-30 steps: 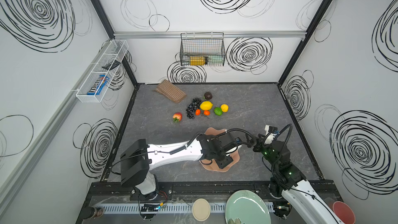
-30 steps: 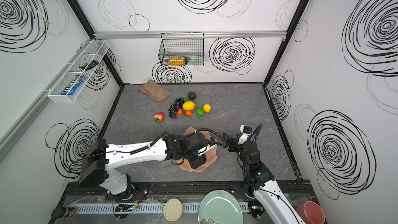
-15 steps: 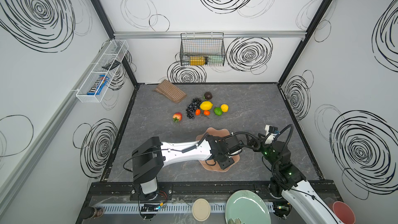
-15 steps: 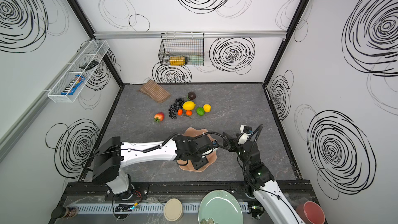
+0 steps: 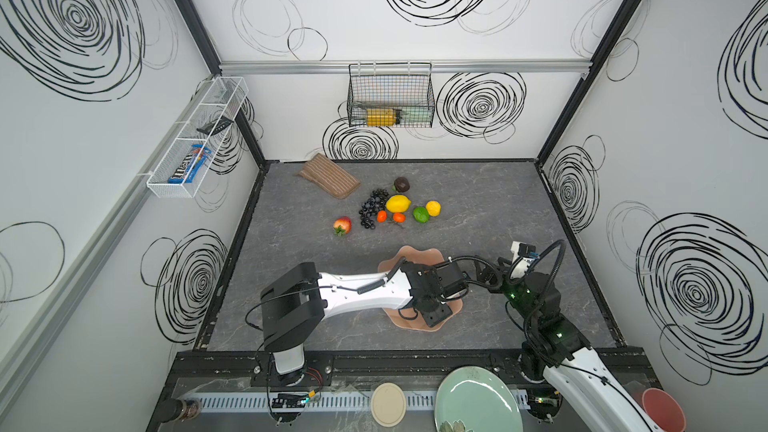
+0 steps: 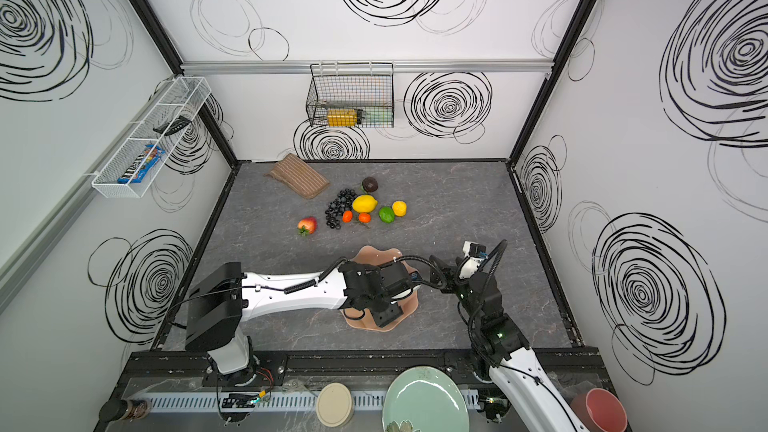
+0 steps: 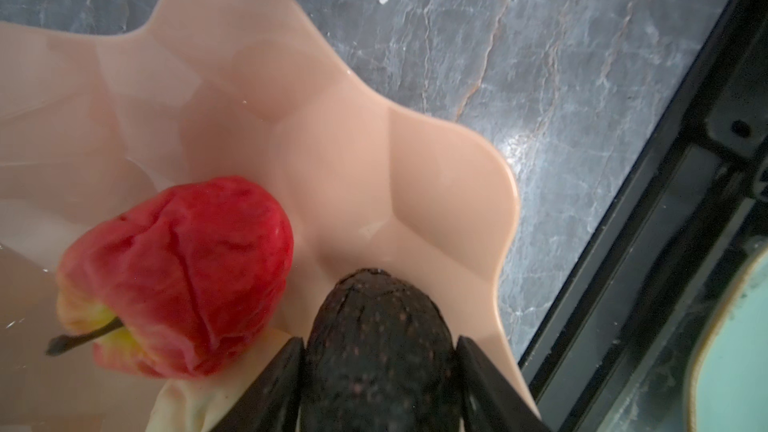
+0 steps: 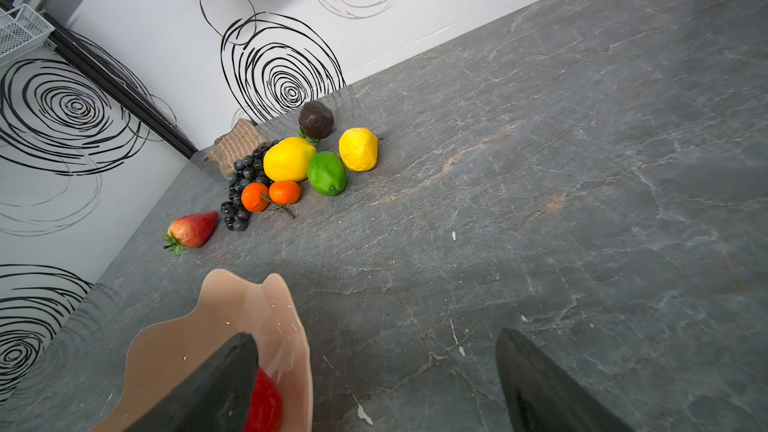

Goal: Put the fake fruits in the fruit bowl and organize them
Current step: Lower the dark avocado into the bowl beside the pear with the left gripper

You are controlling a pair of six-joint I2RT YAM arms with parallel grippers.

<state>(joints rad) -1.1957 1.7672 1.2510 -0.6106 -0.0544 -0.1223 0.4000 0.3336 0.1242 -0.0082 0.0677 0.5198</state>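
Bowl: the wide, shallow peach-pink plastic bowl with the wavy rim (image 5: 417,249) is seen on the grey marbled table (image 5: 498,201), at lower centre in both top views. It is largely covered by the left arm.
Left fingers: the left fingers (image 7: 270,388) are clenched on a dark, pebble-skinned plastic avocado (image 7: 376,309). It is held low over the bowl's inner wall, at bottom centre of the left wrist view. Contact with the bowl cannot be told.
Right fingers: the right fingers (image 8: 199,388) are spread wide with nothing between them, just beside the bowl's rim.
Done: a glossy red plastic apple (image 7: 178,280) lies in the bowl, left of the avocado. A pale cream fruit (image 7: 183,405) is partly seen below it.
Progress (judged): early, with the avocado not yet set down and most fruits outstanding.
Left on table: one cluster sits above the bowl and well apart from it.
- dark grape bunch (image 5: 371,209)
- large yellow lemon (image 5: 398,203)
- small yellow fruit (image 5: 433,208)
- green lime (image 5: 420,214)
- two orange tangerines (image 5: 399,218)
- red strawberry (image 5: 342,225)
- dark brown round fruit (image 5: 401,184)
Surroundings:
- a brown striped woven pad (image 5: 328,176) at the table's upper left
- a black wire basket (image 5: 390,95) on the back wall
- a white mesh shelf (image 5: 195,139) on the left wall
- a mint-green plate (image 5: 478,398) and a coral cup (image 5: 660,409) along the bottom edge
Obstruction (judged): bare table lies between cluster and bowl. Only the two arms crowd the bowl, so both may collide there.
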